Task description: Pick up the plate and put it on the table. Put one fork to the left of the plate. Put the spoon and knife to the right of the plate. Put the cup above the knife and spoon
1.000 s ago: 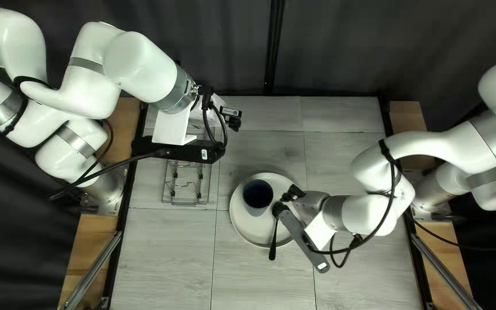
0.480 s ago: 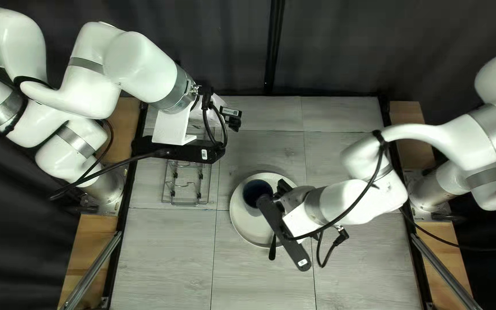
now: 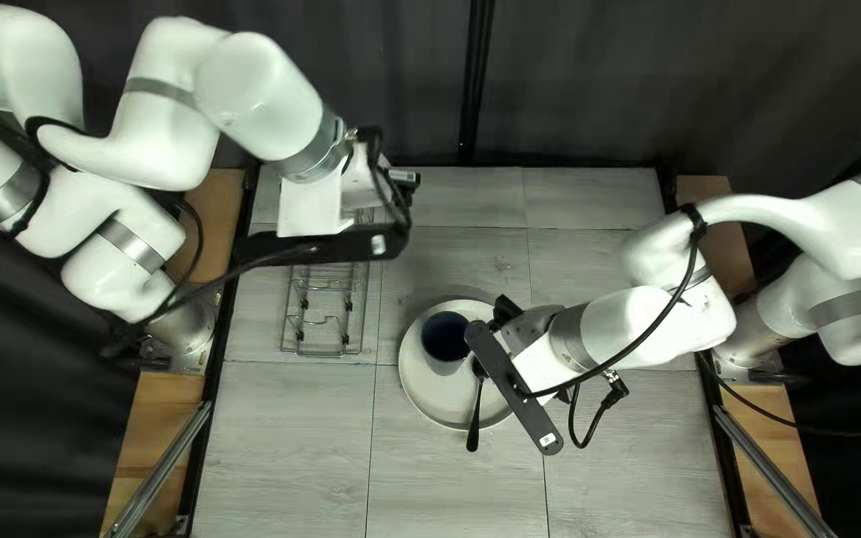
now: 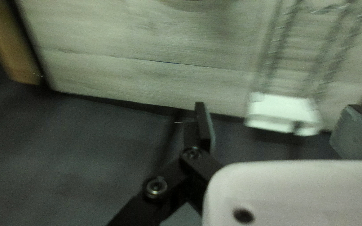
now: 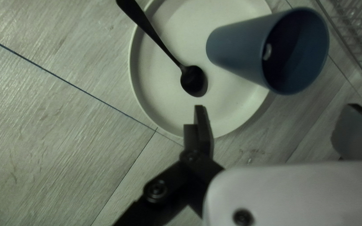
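Above the wire rack hangs my left gripper, its tips hidden in the top left view. My right gripper is over the right side of the pale plate, which carries a blue cup and a black spoon. The left wrist view shows my left gripper open, nothing between its fingers. In the right wrist view my right gripper is also open and empty; the upright cup and spoon are ahead of it, the spoon's handle crossing the plate's rim.
A white block adjoins the rack's far end in the left wrist view. Dark curtain hangs behind the table. Bare grey tabletop extends in front of the rack and plate.
My left gripper has shifted slightly rightward and toward the far edge. My right gripper moved left over the plate, then back a little right, uncovering the spoon again. Plate, cup and spoon have not moved.
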